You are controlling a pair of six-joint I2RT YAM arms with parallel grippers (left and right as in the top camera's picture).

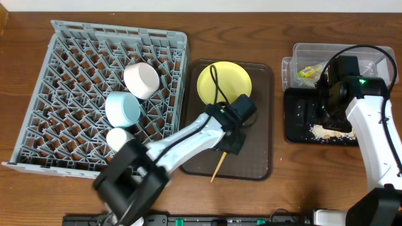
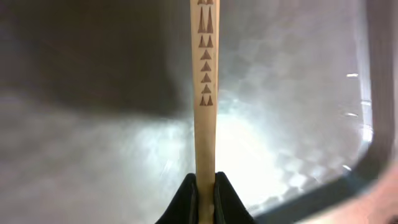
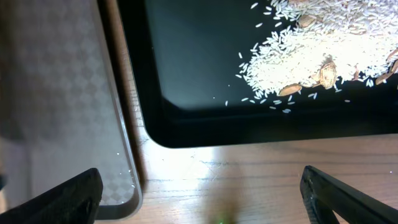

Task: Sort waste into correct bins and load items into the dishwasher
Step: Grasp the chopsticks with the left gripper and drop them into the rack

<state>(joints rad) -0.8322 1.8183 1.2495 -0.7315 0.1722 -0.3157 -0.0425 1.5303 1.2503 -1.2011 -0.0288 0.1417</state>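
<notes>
The left gripper is pinching a thin light wooden chopstick that pokes straight out past its tips, just over the big brown plastic serving tray. The right gripper is spread wide, hanging by a corner of the shallow black rectangular tray.

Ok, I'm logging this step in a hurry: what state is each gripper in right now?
The left gripper is closed on a chopstick.
The right gripper is open and holds nothing, by the black tray.

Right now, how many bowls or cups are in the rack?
3 in the dish rack: white bowl farthest, light blue bowl next, small white cup nearest. More may be hidden.
</notes>
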